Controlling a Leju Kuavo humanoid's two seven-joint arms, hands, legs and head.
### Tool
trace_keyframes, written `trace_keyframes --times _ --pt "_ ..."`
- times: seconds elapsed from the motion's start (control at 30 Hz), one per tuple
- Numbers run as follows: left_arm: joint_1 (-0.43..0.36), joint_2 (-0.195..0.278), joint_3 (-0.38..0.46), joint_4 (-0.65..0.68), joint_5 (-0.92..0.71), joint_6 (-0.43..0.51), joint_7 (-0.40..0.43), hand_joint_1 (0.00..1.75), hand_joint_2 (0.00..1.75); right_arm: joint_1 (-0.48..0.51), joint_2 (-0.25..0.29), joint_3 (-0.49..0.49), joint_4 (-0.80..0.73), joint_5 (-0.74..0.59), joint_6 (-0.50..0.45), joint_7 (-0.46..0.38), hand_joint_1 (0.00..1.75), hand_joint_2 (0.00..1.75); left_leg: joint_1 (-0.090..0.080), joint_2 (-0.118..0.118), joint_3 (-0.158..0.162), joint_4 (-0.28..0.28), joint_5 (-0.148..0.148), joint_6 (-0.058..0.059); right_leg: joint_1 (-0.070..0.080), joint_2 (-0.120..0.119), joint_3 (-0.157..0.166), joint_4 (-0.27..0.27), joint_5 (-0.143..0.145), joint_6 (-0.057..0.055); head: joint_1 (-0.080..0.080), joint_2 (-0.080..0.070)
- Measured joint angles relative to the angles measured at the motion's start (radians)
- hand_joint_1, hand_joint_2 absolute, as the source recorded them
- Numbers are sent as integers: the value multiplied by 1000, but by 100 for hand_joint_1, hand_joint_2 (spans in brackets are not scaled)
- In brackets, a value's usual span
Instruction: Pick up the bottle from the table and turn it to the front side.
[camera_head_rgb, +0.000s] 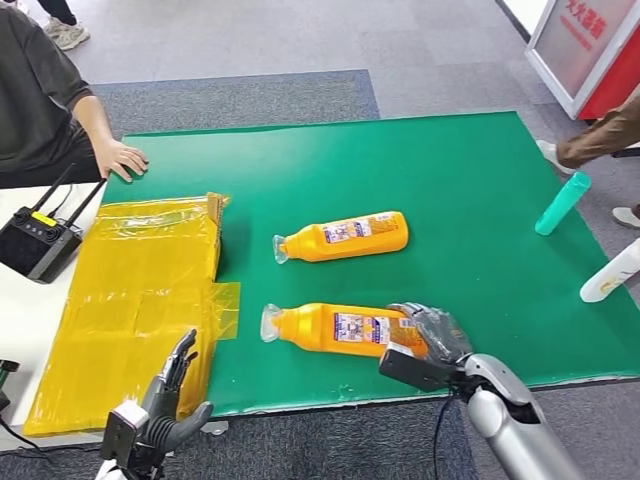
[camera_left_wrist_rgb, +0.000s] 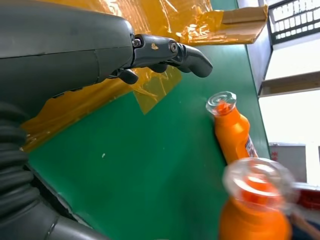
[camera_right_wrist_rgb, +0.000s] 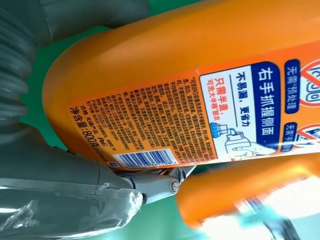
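Two orange bottles with clear caps are on their sides over the green mat (camera_head_rgb: 468, 170), caps pointing left. My right hand (camera_head_rgb: 434, 335) wraps around the base end of the near bottle (camera_head_rgb: 340, 328), which is lifted just off the mat. Up close, the near bottle (camera_right_wrist_rgb: 188, 85) shows its back label with fine print and a barcode, and my right hand (camera_right_wrist_rgb: 56, 190) has its thumb on one side and fingers on the other. The far bottle (camera_head_rgb: 347, 237) lies untouched beyond it. My left hand (camera_head_rgb: 170, 400) hovers open over the corner of the yellow wrapped package (camera_head_rgb: 143, 290).
A person's hand (camera_head_rgb: 121, 158) rests on the mat's far left corner. A black remote controller (camera_head_rgb: 38, 240) sits on the white table at left. At the mat's right edge stand a teal bottle (camera_head_rgb: 562, 203) and a white bottle (camera_head_rgb: 611, 272).
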Motion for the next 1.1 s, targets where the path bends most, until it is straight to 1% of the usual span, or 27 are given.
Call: trace_keyframes --times 0.1,0.17,0.27,0.37,0.57,0.77,0.93,1.1 --pt "0 -9 2 -1 10 -18 0 0 175 76 50 -22 -88 -18 -42 -44 175 175 0 0 0 0 0 0 0 0 0 0 0 0 0 0" --pt "-3 -15 2 -7 32 -29 0 0 175 104 76 -26 -130 -26 -59 -62 175 175 0 0 0 0 0 0 0 0 -1 0 0 0 0 0" --pt "-23 -23 -1 -12 79 -72 0 0 175 118 113 -31 -174 -56 -75 -92 175 175 0 0 0 0 0 0 0 0 -1 0 0 0 0 0" --pt "-52 -31 -6 -7 113 -122 0 0 175 122 157 -32 -184 -80 -83 -119 175 175 0 0 0 0 0 0 0 0 -1 0 0 -1 0 0" --pt "-88 -38 -23 6 160 -193 0 0 175 124 217 -27 -176 -119 -92 -159 175 175 0 1 0 0 1 1 0 0 -1 0 1 0 0 0" --pt "-132 -38 -83 8 188 -262 0 0 175 106 270 1 -111 -123 -135 -183 175 175 0 1 0 0 1 1 0 0 -1 0 1 0 0 0" --pt "-148 -38 -128 -8 205 -285 0 0 175 90 299 13 -56 -114 -156 -192 175 175 0 1 0 0 1 1 0 0 -1 0 1 0 0 0" --pt "-152 -36 -148 -18 217 -298 0 0 175 82 312 21 -31 -110 -161 -193 175 175 0 1 0 0 1 1 0 0 -1 0 1 0 0 0"
